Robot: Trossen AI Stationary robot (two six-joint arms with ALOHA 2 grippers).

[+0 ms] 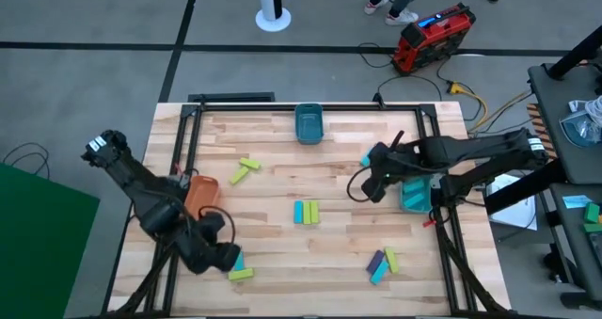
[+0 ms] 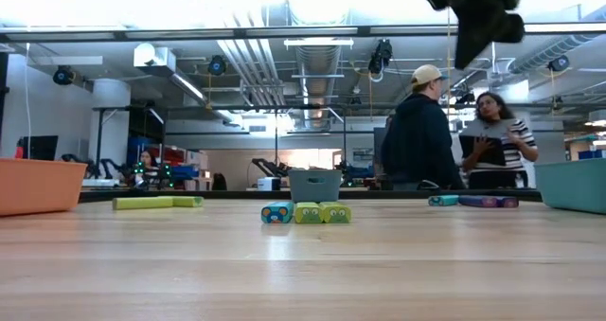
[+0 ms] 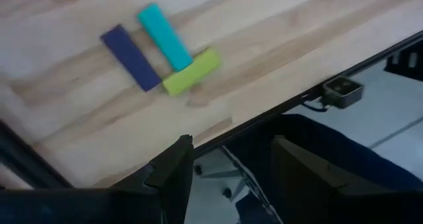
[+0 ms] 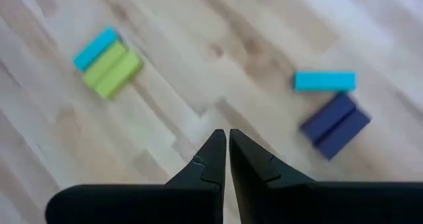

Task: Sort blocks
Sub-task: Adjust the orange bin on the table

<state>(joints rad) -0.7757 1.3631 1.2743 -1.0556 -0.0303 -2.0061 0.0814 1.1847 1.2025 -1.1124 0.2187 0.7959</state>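
Note:
The blocks lie in groups on the wooden table point(image 1: 282, 244). Two yellow-green ones point(image 1: 246, 169) are at the far left. A cyan and two yellow-green blocks point(image 1: 306, 212) lie side by side in the middle. A purple, cyan and yellow-green group point(image 1: 381, 263) is near right. A cyan point(image 1: 237, 260) and a yellow-green block point(image 1: 241, 274) lie near left beside my left gripper point(image 1: 226, 256). That gripper is open and empty point(image 3: 231, 178). My right gripper point(image 1: 373, 189) is shut and empty point(image 4: 228, 154). It is raised well above the table point(image 2: 483, 18), right of the middle.
An orange bin point(image 1: 200, 197) stands at the left by my left arm. One teal bin point(image 1: 308, 123) stands at the far edge and another point(image 1: 414, 195) at the right under my right arm. A cyan and two purple blocks lie near my right wrist. People stand beyond the table point(image 2: 421, 132).

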